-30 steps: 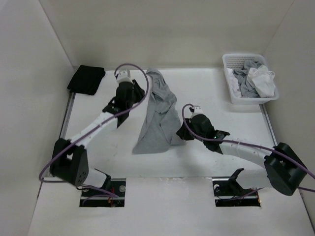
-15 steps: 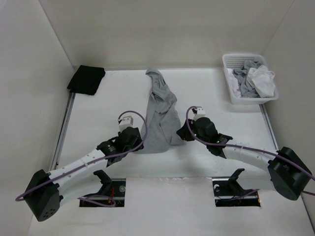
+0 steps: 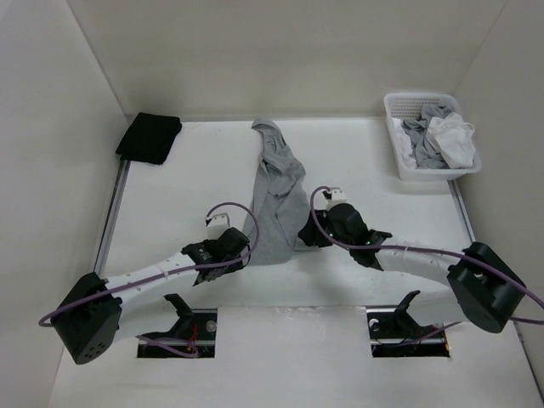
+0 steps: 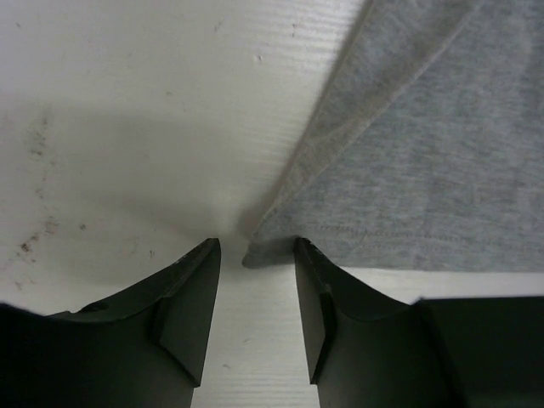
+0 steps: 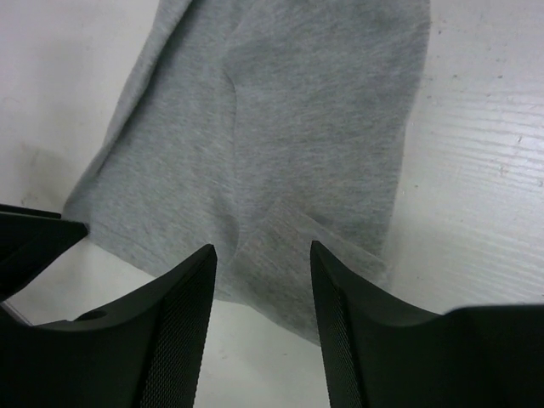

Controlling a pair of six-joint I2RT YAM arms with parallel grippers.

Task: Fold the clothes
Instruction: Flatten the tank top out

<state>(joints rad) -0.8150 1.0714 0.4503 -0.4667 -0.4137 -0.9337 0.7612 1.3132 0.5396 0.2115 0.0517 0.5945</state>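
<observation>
Lying bunched, grey shirt (image 3: 276,195), sleeves hidden in folds, left hand (image 4: 255,255) spread, right hand (image 5: 262,251) spread

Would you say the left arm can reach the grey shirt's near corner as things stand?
Probably yes: the left tool sits open right at the shirt's corner, with nothing between them.

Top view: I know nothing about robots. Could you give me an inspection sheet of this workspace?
Surface: white table, faintly scuffed.
Job's things: grey shirt, bunched lengthwise, not folded.
Clutter: black cloth at the far left; basket of clothes at the far right.
Jaws: left jaws open astride the shirt's near corner; right jaws open above its near edge.
Cables: purple cables loop along both arms.
Surroundings: plain white walls.
</observation>
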